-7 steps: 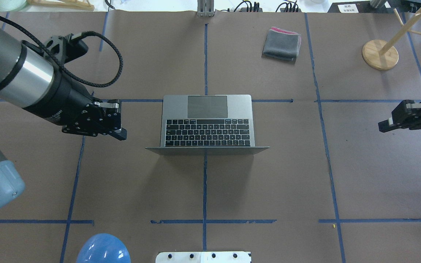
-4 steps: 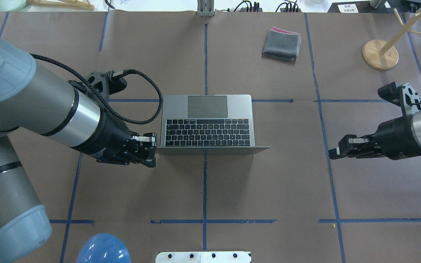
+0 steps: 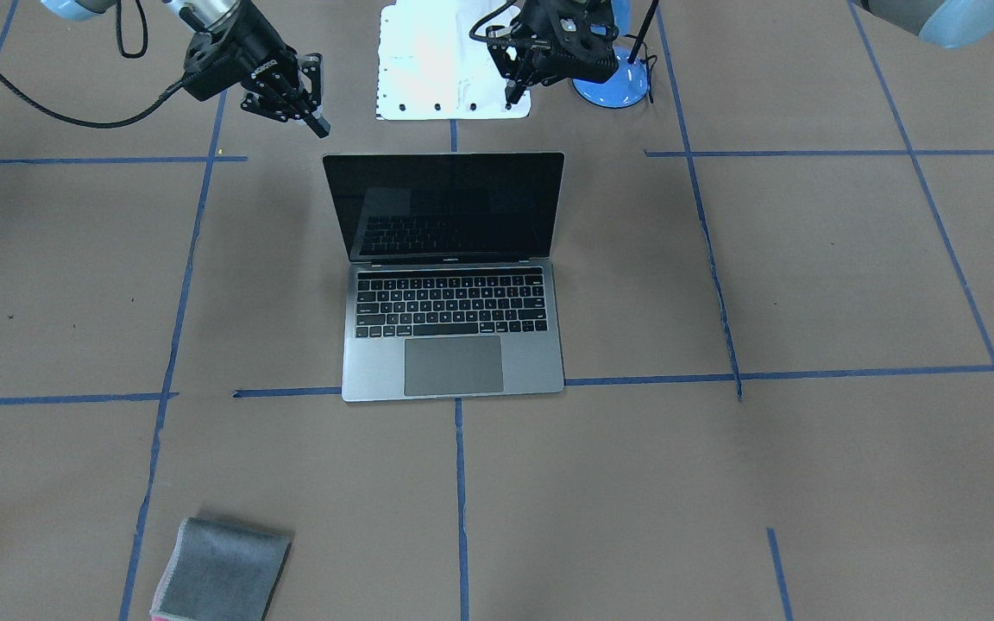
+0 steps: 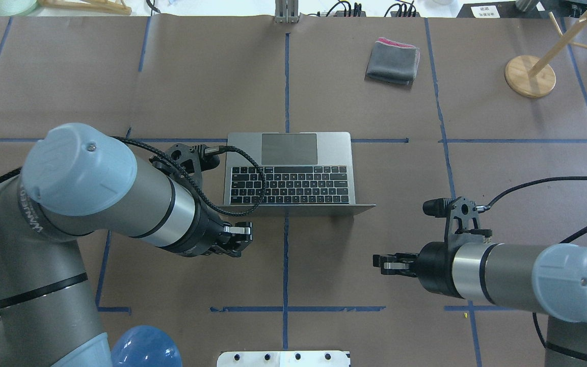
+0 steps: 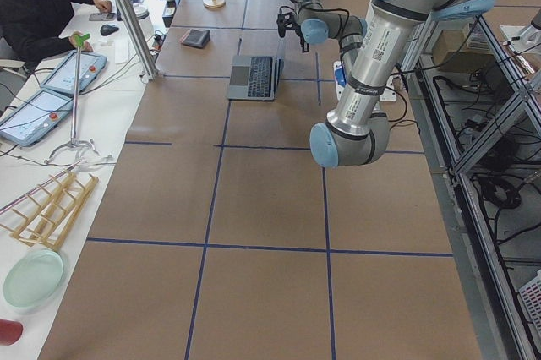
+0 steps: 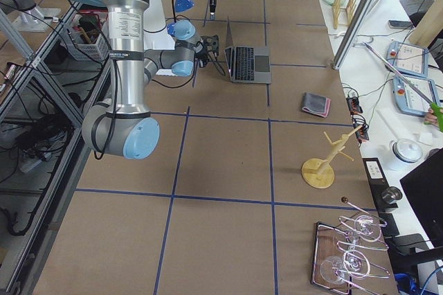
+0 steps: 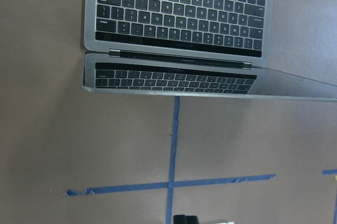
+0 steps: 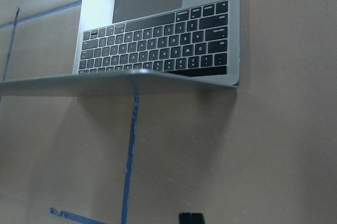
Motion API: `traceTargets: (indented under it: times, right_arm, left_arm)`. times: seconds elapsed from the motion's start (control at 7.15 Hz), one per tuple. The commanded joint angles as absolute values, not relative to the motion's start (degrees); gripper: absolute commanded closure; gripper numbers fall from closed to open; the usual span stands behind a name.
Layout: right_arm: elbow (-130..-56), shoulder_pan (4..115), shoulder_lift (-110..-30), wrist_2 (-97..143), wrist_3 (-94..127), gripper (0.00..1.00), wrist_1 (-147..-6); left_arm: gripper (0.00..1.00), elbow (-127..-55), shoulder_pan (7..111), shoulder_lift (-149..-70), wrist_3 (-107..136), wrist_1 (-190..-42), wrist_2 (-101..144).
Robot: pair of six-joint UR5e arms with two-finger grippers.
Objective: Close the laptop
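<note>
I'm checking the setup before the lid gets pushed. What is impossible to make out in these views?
Laptop lid's outer face: overhead shows only its top edge; too small in exterior right.
Left gripper: left wrist view's bottom edge cuts off all but the tips.
Right gripper: likewise in right wrist view.
Grey cloth: clipped by front-facing view's bottom edge.

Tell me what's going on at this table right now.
Two robot arms are set up to close a laptop, which sits open in the middle of the table with its screen dark. The left gripper and the right gripper both hover on the robot's side of the raised lid, one toward each end of it, fingers shut. Neither touches the laptop, and the lid has not yet been pushed down.
</note>
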State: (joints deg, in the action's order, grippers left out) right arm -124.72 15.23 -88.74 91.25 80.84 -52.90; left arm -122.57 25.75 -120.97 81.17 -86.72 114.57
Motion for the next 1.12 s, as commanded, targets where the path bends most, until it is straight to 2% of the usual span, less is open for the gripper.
traceTargets:
  times: [0.0, 0.56, 0.98]
  right_arm:
    - [-120.6, 12.2, -84.1, 85.3, 80.9, 1.00, -53.1]
    - [-118.7, 16.8, -81.9, 83.5, 80.9, 1.00, -52.9]
    - [-112.9, 20.6, -75.0, 83.9, 80.8, 1.00, -53.0]
  left_arm:
    - [1.00, -120.8, 24.7, -121.8, 80.9, -86.7, 112.7]
    - [1.00, -117.1, 25.6, -123.7, 78.0, -86.8, 108.4]
    - [1.00, -114.9, 30.2, -125.3, 77.9, -87.5, 108.5]
